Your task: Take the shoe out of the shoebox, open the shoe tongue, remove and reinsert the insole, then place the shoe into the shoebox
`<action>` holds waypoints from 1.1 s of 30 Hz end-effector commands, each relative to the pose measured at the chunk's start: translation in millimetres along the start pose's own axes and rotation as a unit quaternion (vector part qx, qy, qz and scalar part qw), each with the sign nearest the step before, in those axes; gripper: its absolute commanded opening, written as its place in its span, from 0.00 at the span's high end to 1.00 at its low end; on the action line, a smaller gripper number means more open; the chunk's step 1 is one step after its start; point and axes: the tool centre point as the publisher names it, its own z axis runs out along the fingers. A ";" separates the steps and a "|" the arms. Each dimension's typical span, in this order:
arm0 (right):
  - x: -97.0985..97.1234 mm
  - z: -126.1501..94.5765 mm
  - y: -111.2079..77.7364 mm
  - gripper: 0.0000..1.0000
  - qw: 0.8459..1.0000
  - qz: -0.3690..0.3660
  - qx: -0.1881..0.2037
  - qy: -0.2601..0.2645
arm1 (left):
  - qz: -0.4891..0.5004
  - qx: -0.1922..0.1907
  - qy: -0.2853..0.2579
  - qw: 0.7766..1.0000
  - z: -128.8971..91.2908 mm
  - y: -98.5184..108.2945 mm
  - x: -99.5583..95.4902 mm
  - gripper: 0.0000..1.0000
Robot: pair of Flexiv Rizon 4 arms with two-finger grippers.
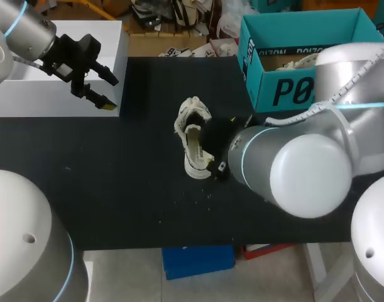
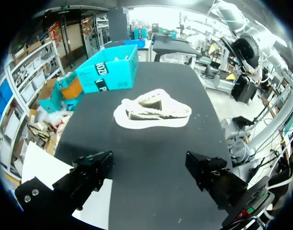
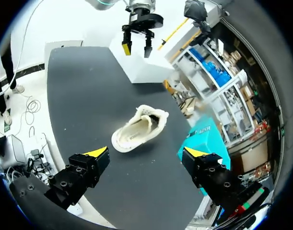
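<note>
Mid-frame in the head view, shoe [image 1: 193, 137] lies on the black table [image 1: 116, 182], outside the teal shoebox [image 1: 292, 88] at upper right. Right gripper [image 3: 147, 153] is spread wide and empty, with the shoe ahead of its fingers. Left gripper [image 1: 104, 93], upper left, is also spread and empty, well apart from the shoe. Probably the tongue-opening step, not yet begun. Next move likely needs the right gripper alone to go to the shoe while the left stays where it is.

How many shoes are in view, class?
1. The white shoe lies near the middle of the black table, outside the teal shoebox. The box's inside is mostly hidden, so another may be there.
</note>
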 end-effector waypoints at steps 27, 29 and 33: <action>-31.7 84.7 35.7 0.00 0.979 -0.189 0.033 0.071 | 0.000 -0.001 -0.001 1.000 0.5 0.1 0.5 0.00; -33.6 88.9 35.4 0.00 0.979 -0.186 0.035 0.079 | 0.000 -0.001 -0.001 1.000 0.5 0.1 0.5 0.00; -38.2 89.8 35.8 0.00 0.976 -0.202 0.031 0.076 | 0.000 -0.001 -0.001 1.000 0.5 0.1 0.5 0.00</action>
